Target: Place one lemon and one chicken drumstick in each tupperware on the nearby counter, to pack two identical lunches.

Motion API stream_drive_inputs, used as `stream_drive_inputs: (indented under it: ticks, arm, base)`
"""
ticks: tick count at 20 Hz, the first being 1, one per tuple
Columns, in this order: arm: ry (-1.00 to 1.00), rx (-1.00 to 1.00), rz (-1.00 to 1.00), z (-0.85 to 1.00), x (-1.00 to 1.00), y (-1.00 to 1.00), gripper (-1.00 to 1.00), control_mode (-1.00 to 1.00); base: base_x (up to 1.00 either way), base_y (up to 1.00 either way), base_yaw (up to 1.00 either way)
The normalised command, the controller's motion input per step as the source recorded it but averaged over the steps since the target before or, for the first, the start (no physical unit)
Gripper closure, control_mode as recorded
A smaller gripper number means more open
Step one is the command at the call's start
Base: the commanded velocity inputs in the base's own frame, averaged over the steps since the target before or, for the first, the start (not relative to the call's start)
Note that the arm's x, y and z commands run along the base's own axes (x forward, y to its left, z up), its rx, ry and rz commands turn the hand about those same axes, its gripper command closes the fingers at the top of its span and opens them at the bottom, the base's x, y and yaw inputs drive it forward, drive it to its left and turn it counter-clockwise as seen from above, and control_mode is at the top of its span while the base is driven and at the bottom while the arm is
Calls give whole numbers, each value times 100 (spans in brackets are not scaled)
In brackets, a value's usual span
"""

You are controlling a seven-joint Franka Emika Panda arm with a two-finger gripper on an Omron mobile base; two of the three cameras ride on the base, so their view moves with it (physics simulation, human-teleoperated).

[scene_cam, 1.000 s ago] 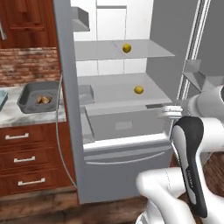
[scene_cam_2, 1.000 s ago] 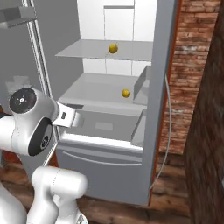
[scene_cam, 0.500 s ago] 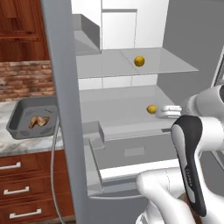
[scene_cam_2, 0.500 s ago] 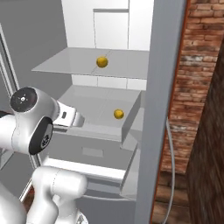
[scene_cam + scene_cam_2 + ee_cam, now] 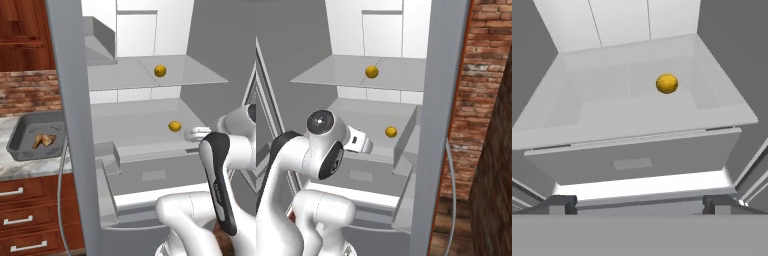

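Two lemons lie in the open fridge, one lemon [image 5: 160, 70] [image 5: 372, 72] on the upper glass shelf and another lemon [image 5: 174, 126] [image 5: 390, 131] [image 5: 666, 83] on the lower shelf. My gripper [image 5: 194, 133] [image 5: 363, 145] [image 5: 640, 205] is open and empty, hanging in front of the lower shelf, short of that lemon. A dark grey baking pan stands on the marbled counter [image 5: 20, 171] at the left, with two brown chicken drumsticks [image 5: 44, 141] inside it.
The fridge's grey door edge [image 5: 75, 125] stands between the counter and the shelves. A pull-out fridge drawer [image 5: 150, 172] [image 5: 632, 160] juts out below the lower shelf. Another door panel [image 5: 436, 125] and a brick wall [image 5: 478, 100] close off the right side. Wooden drawers [image 5: 25, 220] sit under the counter.
The base has driven closer to the fridge, so the whole scene has shifted and the shelves loom larger. The gripper stays open, in front of the lower shelf.
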Motion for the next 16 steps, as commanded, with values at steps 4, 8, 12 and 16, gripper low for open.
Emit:
stream_drive_inputs:
  ticks: [4, 8, 12, 16]
  arm:
    - [0, -2, 0, -23, 41, -17, -100, -100]
    - [-1, -5, 0, -1, 42, 0, -100, -100]
    - [0, -6, -1, -9, 54, -6, -100, -100]
    - [1, -1, -2, -1, 40, -20, -100, -100]
  base:
    - [0, 0, 0]
    - [0, 0, 0]
    - [0, 0, 0]
    - [0, 0, 0]
